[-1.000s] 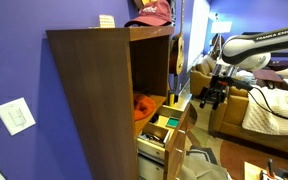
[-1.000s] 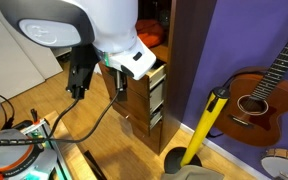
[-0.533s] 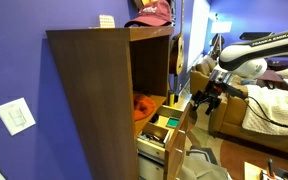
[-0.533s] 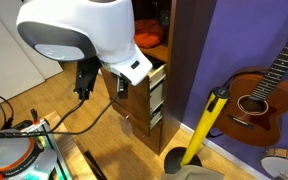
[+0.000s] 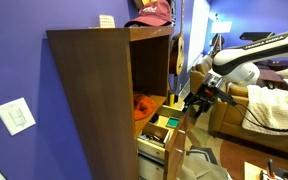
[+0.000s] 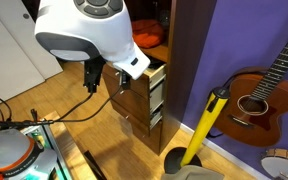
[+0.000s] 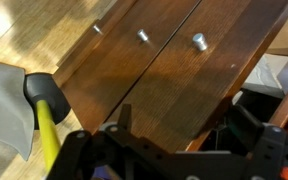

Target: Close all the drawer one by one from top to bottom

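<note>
Shows the hand [image 7: 182, 140] low in the wrist view, with its dark fingers [image 7: 121, 124] set well apart and nothing clamped between them. Looks past them onto the dark-brown fronts of the drawer [image 7: 174, 75], each with a small metal knob [image 7: 142, 36], three in a row. Picks up, beside those fronts, a yellow-handled tool [image 7: 46, 135] with a black head, next to something grey [image 7: 2, 100] on the wooden floor [image 7: 24, 30].

In both exterior views, places the hand [image 5: 197, 100] [image 6: 91, 74] at the end of the white arm [image 5: 252, 52], close in front of the stack and about level with its top front; cannot tell whether touching. Finds the drawer [image 5: 166, 135] [image 6: 142, 98] pulled out from the lower part of the tall brown cabinet [image 5: 89, 95], with pale inner sides on show, below an open shelf holding something orange [image 5: 144, 104]. Adds a red cap [image 5: 152, 12] on the cabinet's top, a purple wall [image 5: 14, 60] behind, and a guitar [image 6: 259, 90] well apart from the stack.
</note>
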### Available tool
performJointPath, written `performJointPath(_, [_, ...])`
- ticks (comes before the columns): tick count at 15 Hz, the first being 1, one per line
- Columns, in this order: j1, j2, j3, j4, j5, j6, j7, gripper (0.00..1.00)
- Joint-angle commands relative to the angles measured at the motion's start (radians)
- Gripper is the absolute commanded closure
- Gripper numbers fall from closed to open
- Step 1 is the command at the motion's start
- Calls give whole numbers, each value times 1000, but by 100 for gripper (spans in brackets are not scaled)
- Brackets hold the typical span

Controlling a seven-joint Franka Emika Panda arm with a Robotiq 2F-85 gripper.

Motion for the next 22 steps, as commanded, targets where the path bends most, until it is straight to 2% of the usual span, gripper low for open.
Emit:
performJointPath(1, [37, 22, -7, -12, 98, 34, -74, 0])
performJointPath(5, [58, 44, -6, -1, 206, 33, -162, 0])
performJointPath(15, [92, 88, 39, 13, 445, 193, -399, 0])
performJointPath(22, [88, 143, 63, 53, 589, 207, -495, 0])
